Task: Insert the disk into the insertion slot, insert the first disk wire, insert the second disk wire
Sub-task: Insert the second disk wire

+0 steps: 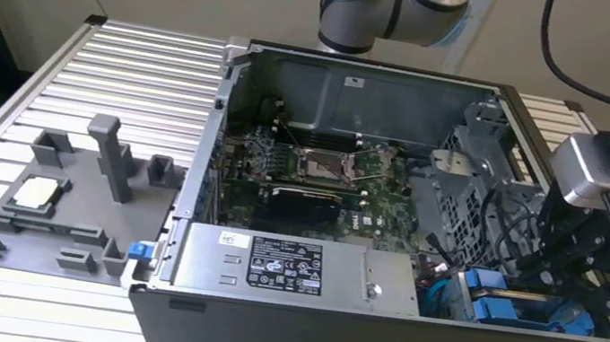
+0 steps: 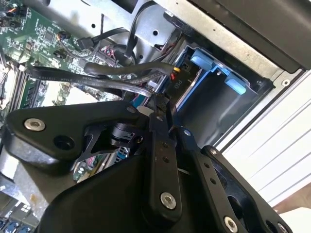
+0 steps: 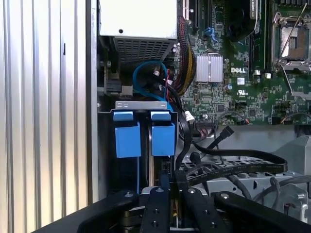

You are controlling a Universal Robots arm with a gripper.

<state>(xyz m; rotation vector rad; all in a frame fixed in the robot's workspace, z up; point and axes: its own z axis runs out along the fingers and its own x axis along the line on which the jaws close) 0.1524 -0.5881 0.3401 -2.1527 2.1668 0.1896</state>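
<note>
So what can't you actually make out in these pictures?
- Tool tips: hidden behind its own linkage in both wrist views.
- Disk: body hidden down in the bay; blue tabs show.
- Black cable's far end: lost behind the tool body, second wrist view.

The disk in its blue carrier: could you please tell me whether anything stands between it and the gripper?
Yes, partly. In the first wrist view a black cable runs down beside the blue carrier to just by the gripper, and more black cables cross close by. No other obstacle is visible.
</note>
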